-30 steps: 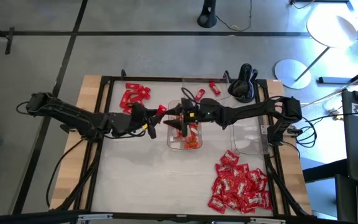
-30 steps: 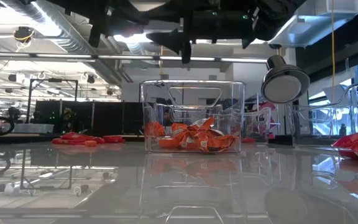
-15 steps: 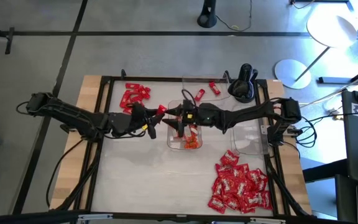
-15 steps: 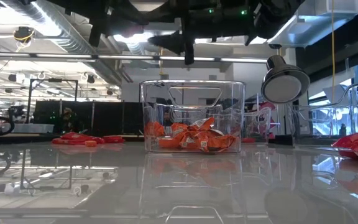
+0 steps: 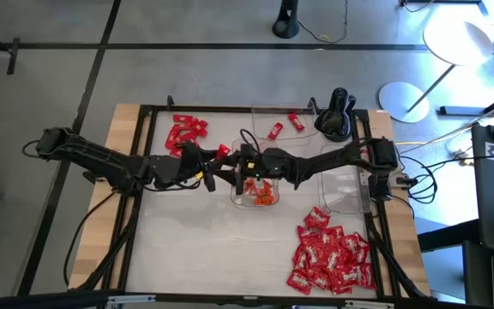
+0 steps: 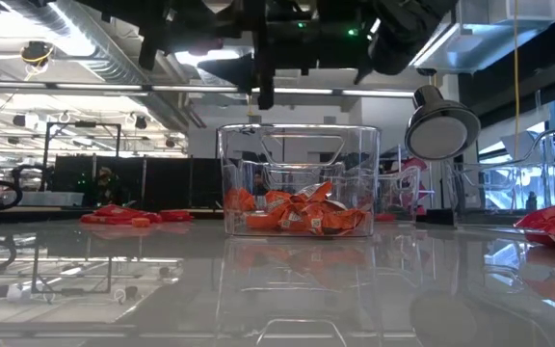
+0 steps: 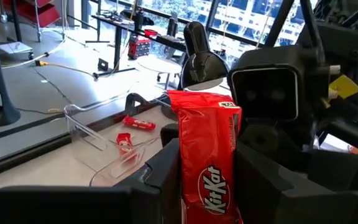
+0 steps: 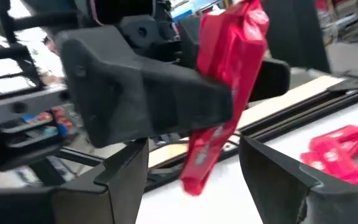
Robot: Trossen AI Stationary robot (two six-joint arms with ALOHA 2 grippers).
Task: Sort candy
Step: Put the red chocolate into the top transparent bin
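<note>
- Left gripper (image 5: 216, 163) fingers clench a red candy bar (image 7: 205, 158) upright, above the surface's centre.
- Right gripper (image 5: 240, 168), fingers spread and empty, faces it from three o'clock, over the clear tray (image 5: 237, 196) of orange candy (image 5: 264, 194).

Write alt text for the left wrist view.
The left hand grips an upright red KitKat wrapper, with the right arm's dark wrist right behind it. Beyond lie a clear tray holding two red candies and a black desk lamp.
</note>
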